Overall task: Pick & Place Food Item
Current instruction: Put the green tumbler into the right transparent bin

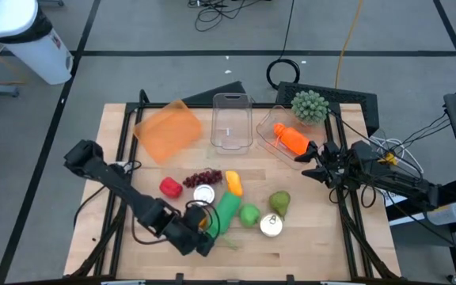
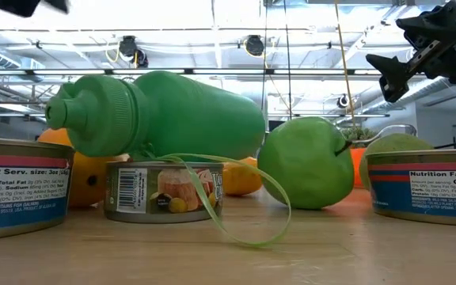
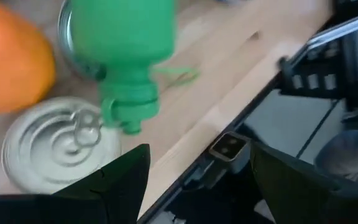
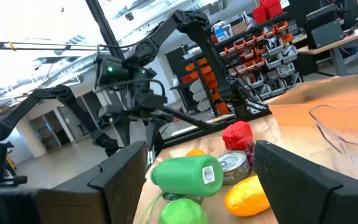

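A green squeeze bottle [image 1: 226,210] lies on its side among the food near the table's near edge, its cap [image 3: 129,112] pointing at my left gripper [image 1: 203,238]. That gripper is open and raised, its fingers short of the cap and touching nothing; a pull-tab can [image 3: 55,149] and an orange fruit [image 3: 11,62] lie beside the bottle. My right gripper [image 1: 312,158] is open and raised above the table [image 2: 406,59], next to a clear tub holding an orange squeeze bottle [image 1: 291,139].
Near the bottle lie a red item [image 1: 170,188], dark grapes [image 1: 207,176], a yellow piece [image 1: 233,184], a green apple [image 1: 248,214], a pear [image 1: 279,202] and a second can [image 1: 271,226]. Farther back stand an orange lid [image 1: 169,131], an empty clear tub [image 1: 232,120] and a green bunch [image 1: 309,105].
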